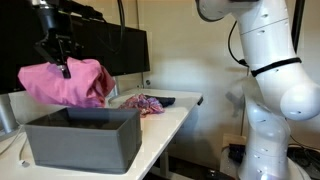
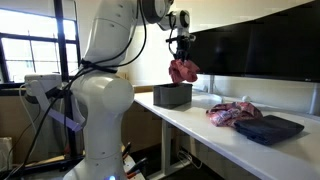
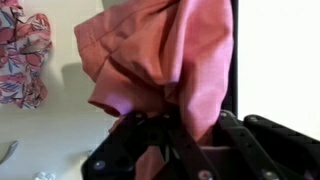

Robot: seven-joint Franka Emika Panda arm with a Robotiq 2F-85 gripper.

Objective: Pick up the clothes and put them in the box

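Note:
My gripper (image 1: 61, 62) is shut on a pink garment (image 1: 70, 83) and holds it in the air just above the grey box (image 1: 85, 140). In an exterior view the garment (image 2: 183, 70) hangs over the box (image 2: 172, 95) at the far end of the table. In the wrist view the pink garment (image 3: 165, 55) fills the middle, pinched between the black fingers (image 3: 175, 135). A second, patterned pink and purple garment (image 1: 145, 103) lies crumpled on the white table; it shows in both exterior views (image 2: 233, 113) and at the left edge of the wrist view (image 3: 22, 55).
A dark flat object (image 2: 268, 128) lies on the table next to the patterned garment. Large dark monitors (image 2: 250, 50) stand along the wall behind the white table (image 1: 170, 125). The robot's white base (image 2: 90, 166) stands beside the table.

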